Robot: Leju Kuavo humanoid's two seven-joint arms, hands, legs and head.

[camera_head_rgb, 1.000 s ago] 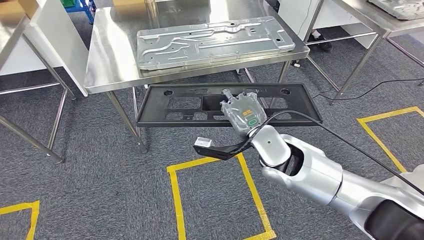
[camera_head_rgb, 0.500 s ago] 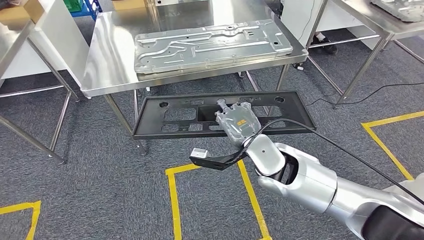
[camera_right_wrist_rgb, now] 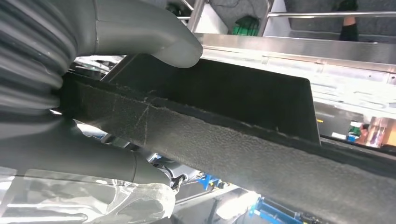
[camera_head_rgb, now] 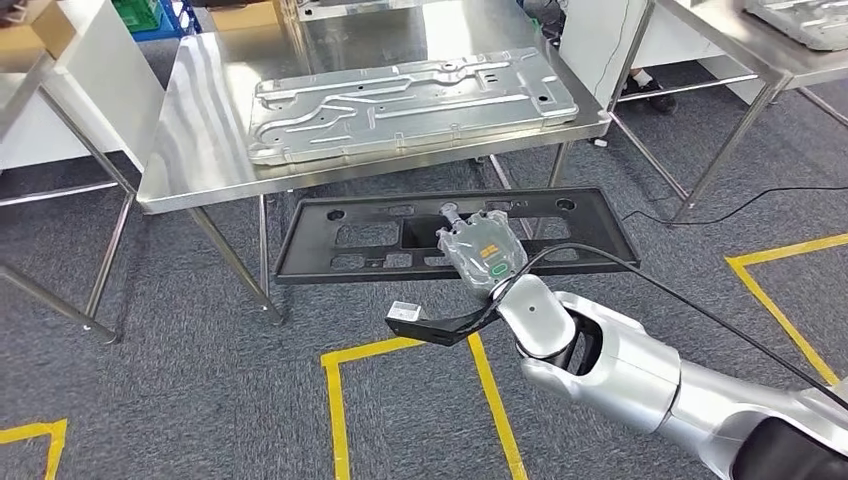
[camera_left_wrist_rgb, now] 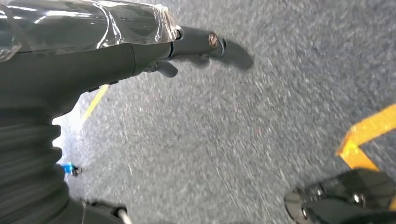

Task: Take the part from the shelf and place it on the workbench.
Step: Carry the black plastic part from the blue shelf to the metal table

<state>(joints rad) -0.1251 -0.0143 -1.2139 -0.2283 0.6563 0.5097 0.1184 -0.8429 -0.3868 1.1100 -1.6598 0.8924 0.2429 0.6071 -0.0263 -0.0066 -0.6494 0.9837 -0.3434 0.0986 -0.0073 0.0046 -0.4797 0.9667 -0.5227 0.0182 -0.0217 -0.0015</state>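
black part [camera_head_rgb: 455, 232]; silver workbench [camera_head_rgb: 190, 150]; grey carpet [camera_head_rgb: 180, 380], yellow floor lines [camera_head_rgb: 335, 400].

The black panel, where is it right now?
In the head view the black panel hangs mid-frame, held by the right hand at its near edge, just in front of and below the steel workbench carrying a silver metal plate.

A pressed silver metal panel [camera_head_rgb: 410, 100] lies flat in the upper middle of the frame. Grey carpet [camera_head_rgb: 180, 400] covers the floor, marked with yellow tape outlines [camera_head_rgb: 335, 420] at lower centre, lower left and right. A black cable [camera_head_rgb: 760, 195] trails across the carpet at right. A second steel table [camera_head_rgb: 740, 45] stands at upper right, carrying another metal panel [camera_head_rgb: 805, 20].
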